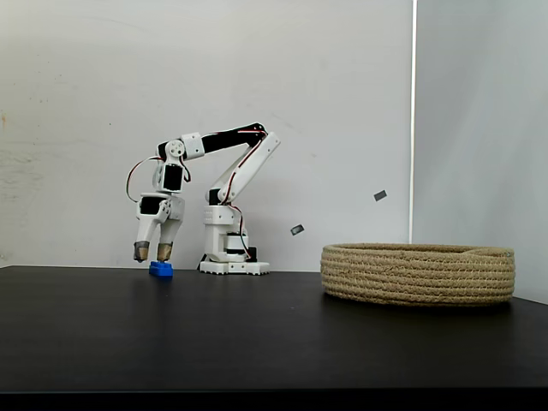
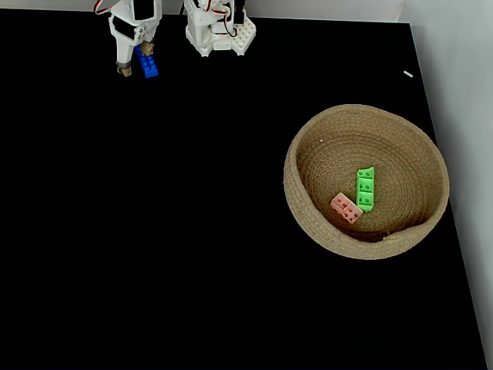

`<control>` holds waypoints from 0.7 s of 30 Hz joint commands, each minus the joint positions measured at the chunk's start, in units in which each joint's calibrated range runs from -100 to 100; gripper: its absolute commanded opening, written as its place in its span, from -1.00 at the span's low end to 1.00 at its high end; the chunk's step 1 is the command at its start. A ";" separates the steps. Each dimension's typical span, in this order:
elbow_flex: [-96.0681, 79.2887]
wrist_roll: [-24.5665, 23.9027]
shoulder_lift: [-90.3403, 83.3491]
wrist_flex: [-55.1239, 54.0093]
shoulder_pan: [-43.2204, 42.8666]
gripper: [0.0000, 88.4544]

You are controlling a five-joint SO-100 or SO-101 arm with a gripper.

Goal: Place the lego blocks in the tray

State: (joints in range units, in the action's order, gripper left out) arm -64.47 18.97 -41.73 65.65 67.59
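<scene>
A blue lego block (image 1: 160,269) (image 2: 146,62) lies on the black table at the far left, next to the arm's base. My gripper (image 1: 152,252) (image 2: 132,66) hangs just above it, pointing down, open, fingertips slightly apart and holding nothing. The tray (image 1: 418,274) (image 2: 304,135), a round rope basket, sits to the right. Inside it lie a green block (image 2: 365,189) and a pink block (image 2: 346,207), close together near its middle. The basket wall hides them in the side-on fixed view.
The arm's white base (image 1: 231,257) (image 2: 219,31) stands at the back of the table, just right of the gripper. A white wall rises behind it, and the table's right edge runs close past the basket.
</scene>
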 commanded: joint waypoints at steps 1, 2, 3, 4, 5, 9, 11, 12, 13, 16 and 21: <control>5.15 0.44 -1.69 1.86 1.08 -0.49; 5.69 0.49 -1.95 2.36 1.41 -0.49; 6.42 0.63 -1.95 3.36 1.66 -0.50; 7.15 0.73 -2.04 4.44 1.83 -0.50; 7.61 0.93 -2.21 5.11 2.07 -0.50; 8.98 0.93 -2.64 6.53 2.24 -0.50; 8.98 0.73 -2.72 6.69 2.07 -0.50; 8.70 0.68 -2.90 6.69 1.91 -0.50; 8.34 0.54 -2.98 6.69 1.83 -0.50; 6.24 0.15 -3.07 6.19 1.41 -0.50; 3.87 -0.68 -3.50 5.69 1.17 -0.50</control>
State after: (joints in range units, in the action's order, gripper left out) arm -60.58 18.88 -43.26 72.07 69.54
